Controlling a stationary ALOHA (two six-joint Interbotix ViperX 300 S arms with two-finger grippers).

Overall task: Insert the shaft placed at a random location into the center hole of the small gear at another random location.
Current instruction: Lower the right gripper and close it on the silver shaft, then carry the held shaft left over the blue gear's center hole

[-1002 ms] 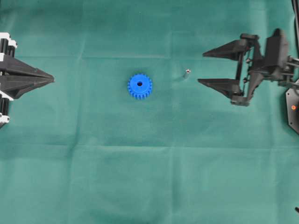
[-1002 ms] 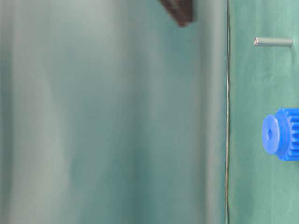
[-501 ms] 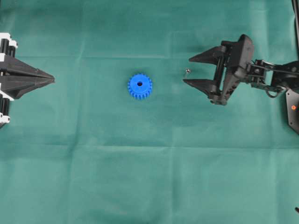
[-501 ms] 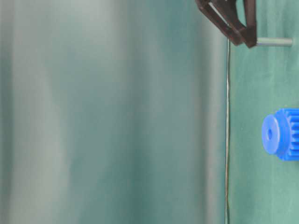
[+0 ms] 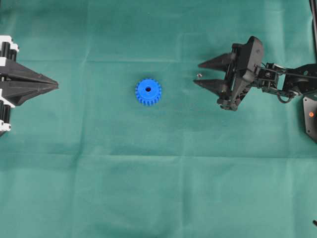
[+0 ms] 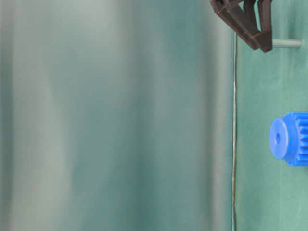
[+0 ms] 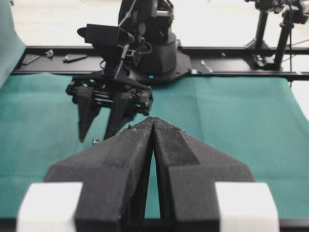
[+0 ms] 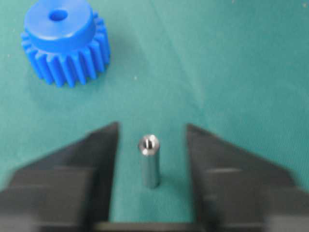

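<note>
The small gear [image 5: 148, 91] lies flat on the green cloth, blue and toothed, its center hole [image 5: 148, 89] facing up. It also shows in the right wrist view as the gear [image 8: 63, 42] with its hole [image 8: 58, 15]. To its right the shaft [image 5: 198, 75] stands upright, a short silvery pin [image 8: 149, 162]. My right gripper [image 5: 197, 73] is open, one finger on each side of the pin, with cloth visible in both gaps. My left gripper [image 5: 54, 86] rests at the left edge, shut on nothing [image 7: 153, 119].
Green cloth [image 5: 158, 188] covers the whole table. A black plate with an orange dot [image 5: 310, 114] sits at the right edge beside the right arm. In the left wrist view a black rail [image 7: 231, 49] runs along the far side of the cloth.
My right gripper has moved left to the shaft and now straddles it. Its jaws have narrowed. The gear, the shaft and the left gripper have not moved.
</note>
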